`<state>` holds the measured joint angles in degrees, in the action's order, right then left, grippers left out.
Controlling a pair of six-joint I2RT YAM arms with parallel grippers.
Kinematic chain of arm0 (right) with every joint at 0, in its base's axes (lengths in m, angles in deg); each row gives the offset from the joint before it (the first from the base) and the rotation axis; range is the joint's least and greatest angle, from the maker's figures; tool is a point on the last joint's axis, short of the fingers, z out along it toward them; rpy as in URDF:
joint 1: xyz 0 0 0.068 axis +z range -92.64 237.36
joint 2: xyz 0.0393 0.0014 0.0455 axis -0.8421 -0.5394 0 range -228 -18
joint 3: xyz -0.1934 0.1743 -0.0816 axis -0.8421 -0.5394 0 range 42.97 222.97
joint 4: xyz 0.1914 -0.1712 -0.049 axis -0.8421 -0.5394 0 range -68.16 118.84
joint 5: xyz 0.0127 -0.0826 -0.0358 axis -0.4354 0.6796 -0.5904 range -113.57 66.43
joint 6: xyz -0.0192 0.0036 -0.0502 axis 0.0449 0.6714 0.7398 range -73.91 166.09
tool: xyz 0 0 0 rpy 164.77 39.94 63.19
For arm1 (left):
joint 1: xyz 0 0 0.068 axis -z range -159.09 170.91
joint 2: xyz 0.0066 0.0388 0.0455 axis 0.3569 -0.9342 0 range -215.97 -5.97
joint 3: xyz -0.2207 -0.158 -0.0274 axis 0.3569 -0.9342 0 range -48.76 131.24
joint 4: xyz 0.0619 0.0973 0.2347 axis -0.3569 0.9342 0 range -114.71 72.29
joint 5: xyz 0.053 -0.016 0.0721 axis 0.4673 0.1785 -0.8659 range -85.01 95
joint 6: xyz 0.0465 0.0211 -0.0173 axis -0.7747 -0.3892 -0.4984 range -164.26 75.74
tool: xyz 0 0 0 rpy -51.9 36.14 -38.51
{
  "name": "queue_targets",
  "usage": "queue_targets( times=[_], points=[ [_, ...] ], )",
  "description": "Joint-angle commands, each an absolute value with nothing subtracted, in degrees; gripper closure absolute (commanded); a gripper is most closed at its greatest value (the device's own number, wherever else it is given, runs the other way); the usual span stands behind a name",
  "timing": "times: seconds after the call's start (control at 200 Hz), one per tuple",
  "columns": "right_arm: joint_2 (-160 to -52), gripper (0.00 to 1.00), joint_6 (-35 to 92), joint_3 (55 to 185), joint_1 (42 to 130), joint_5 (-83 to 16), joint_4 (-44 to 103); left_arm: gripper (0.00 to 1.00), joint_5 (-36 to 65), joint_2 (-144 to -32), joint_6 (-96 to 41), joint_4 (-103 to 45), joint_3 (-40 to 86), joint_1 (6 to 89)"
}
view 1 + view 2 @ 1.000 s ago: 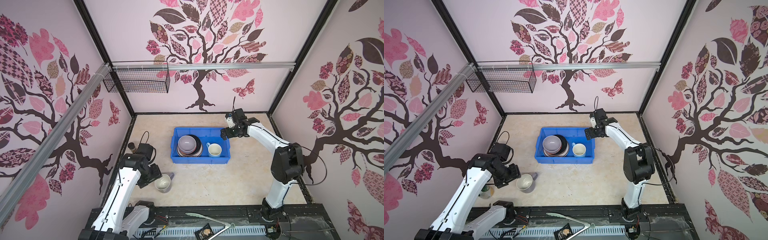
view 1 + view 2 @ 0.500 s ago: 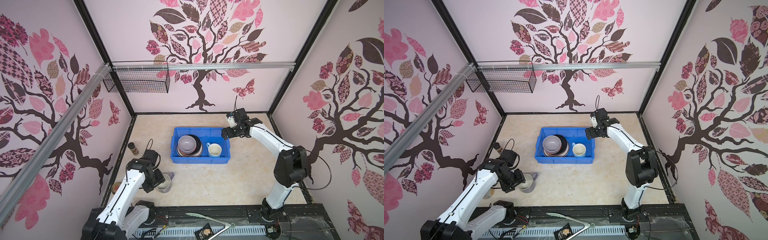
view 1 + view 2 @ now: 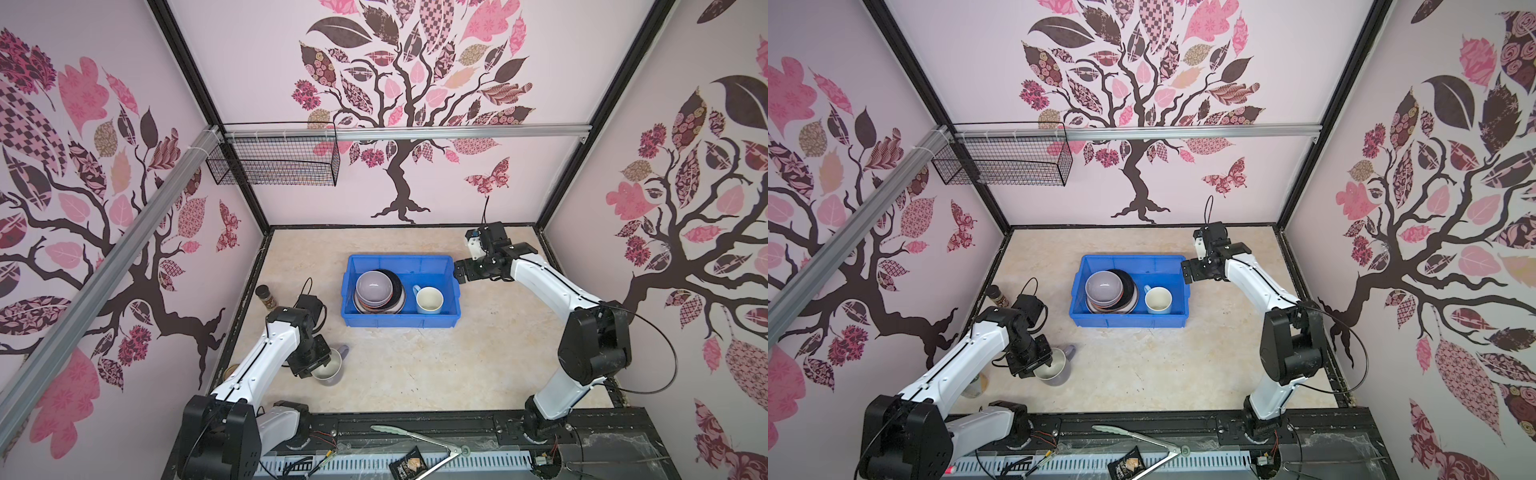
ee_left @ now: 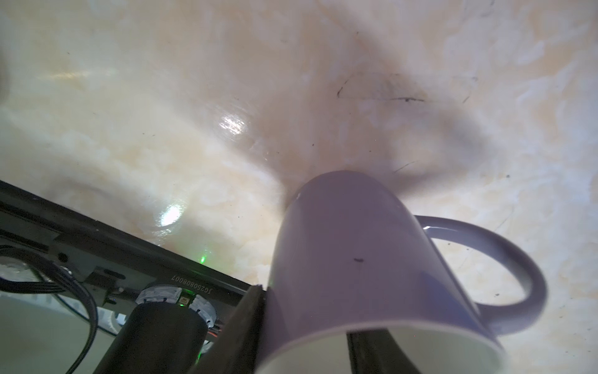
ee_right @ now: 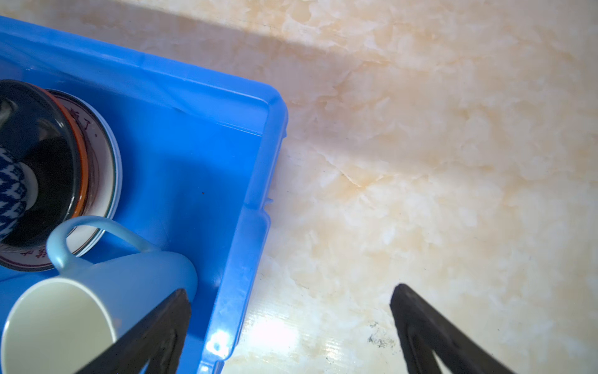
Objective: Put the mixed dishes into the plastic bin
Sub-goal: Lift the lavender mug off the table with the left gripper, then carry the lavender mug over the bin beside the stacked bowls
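Blue plastic bin sits mid-table in a top view, holding stacked plates and a pale-blue mug. A lilac mug stands at its 7 o'clock. In the left wrist view, the left gripper straddles that mug's wall (I cannot tell whether it is clamped). In the right wrist view, the right gripper gapes empty above the bin's 2 o'clock corner.
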<state>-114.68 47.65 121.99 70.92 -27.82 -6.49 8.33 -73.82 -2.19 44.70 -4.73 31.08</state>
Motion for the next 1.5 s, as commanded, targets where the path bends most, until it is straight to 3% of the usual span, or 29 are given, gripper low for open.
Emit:
queue_targets(
  times=[0.0, 0.11, 0.325, 0.56, 0.855, 1.205, 1.491],
  points=[
    [-111.8, 0.01, 47.5, 122.2, 69.7, -28.6, -6.2, 0.70, 9.0, -74.9, -2.4, 43.1, -2.6, 31.2],
    [-111.6, 0.00, 47.7, 121.9, 69.0, -28.8, -6.2, 0.86, 9.3, -75.5, -2.7, 43.4, -2.0, 31.2],
    [-112.9, 0.01, 48.1, 123.3, 68.8, -30.6, -6.7, 1.00, 8.0, -75.5, -4.4, 47.9, 3.0, 31.2],
    [-114.1, 0.00, 47.9, 124.9, 68.8, -31.0, -7.1, 1.00, 4.3, -76.9, -8.2, 55.5, 15.8, 31.2],
    [-114.2, 0.00, 47.7, 126.3, 68.4, -30.5, -7.5, 1.00, 2.5, -87.7, -12.9, 61.0, 41.5, 31.5],
    [-113.1, 0.00, 47.4, 126.3, 67.7, -28.9, -7.4, 1.00, 4.9, -112.4, -16.1, 60.0, 74.8, 38.7],
    [-111.4, 0.00, 47.8, 125.3, 66.7, -26.7, -8.0, 1.00, 9.0, -124.9, -15.0, 56.2, 88.2, 43.4]
  ],
)
